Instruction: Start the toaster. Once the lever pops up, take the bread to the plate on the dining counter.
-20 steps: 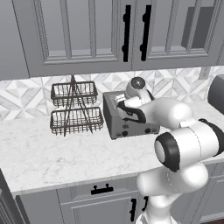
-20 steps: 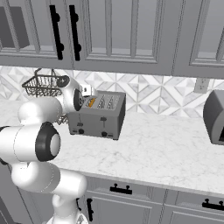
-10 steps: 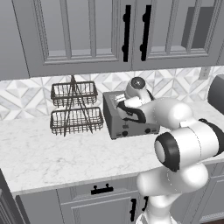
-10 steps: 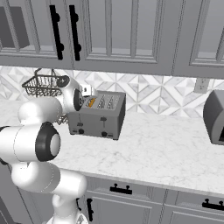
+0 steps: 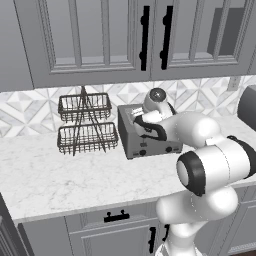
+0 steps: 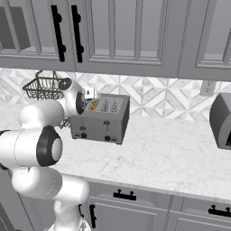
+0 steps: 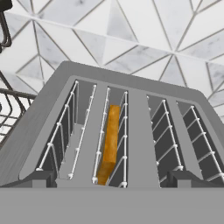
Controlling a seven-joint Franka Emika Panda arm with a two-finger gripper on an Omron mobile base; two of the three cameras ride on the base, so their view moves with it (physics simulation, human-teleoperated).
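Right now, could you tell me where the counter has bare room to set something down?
The widest bare stretch of counter lies between the toaster and the dark grey appliance at the far right. The front strip before the wire basket rack is free too. The rack and toaster stand close together, with the arm over the toaster.

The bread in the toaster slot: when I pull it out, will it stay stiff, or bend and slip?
The bread looks thin and flat, standing on edge with a golden crust, so probably stiff and light. Its narrow top edge offers little to pinch, so it may slip or crumble if squeezed hard. The wire guides of the toaster sit close beside it, so it could snag unless lifted straight.
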